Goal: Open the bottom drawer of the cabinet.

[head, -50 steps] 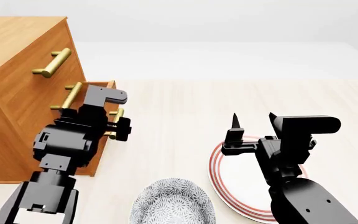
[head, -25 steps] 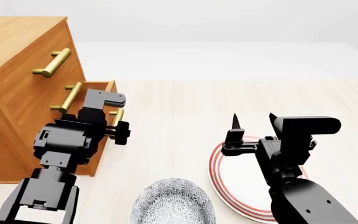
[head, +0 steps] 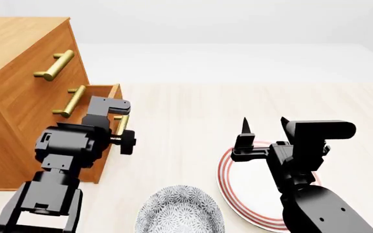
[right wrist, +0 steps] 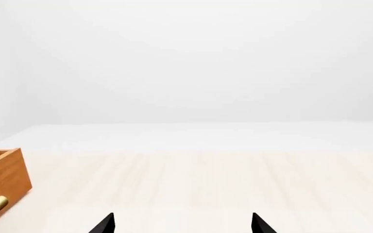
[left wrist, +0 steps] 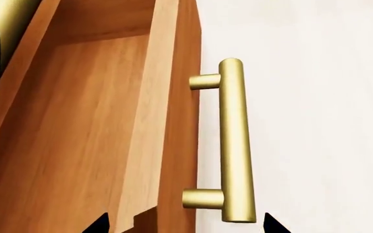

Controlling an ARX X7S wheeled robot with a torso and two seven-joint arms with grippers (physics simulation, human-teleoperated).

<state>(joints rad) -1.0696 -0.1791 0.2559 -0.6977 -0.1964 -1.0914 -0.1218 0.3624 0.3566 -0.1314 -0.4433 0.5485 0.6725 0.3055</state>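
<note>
On the tabletop (head: 193, 111), far left: cabinet (head: 18, 63), orange-brown wood, three stacked drawers with brass bar handles. Bottom drawer (head: 105, 92) sits pulled partway out of the front, box side visible. Its handle (left wrist: 235, 141) lies just ahead of the left tool (head: 118, 133), between the two black fingertips in the wrist view but not touching either; left tool spread wide, holding nothing. Right tool (head: 264, 127) hovers over a red-rimmed plate (head: 228, 179), well apart from the cabinet, fingers wide apart, empty. Patterned bowl (head: 180, 211) near the front edge, just beside the plate.
</note>
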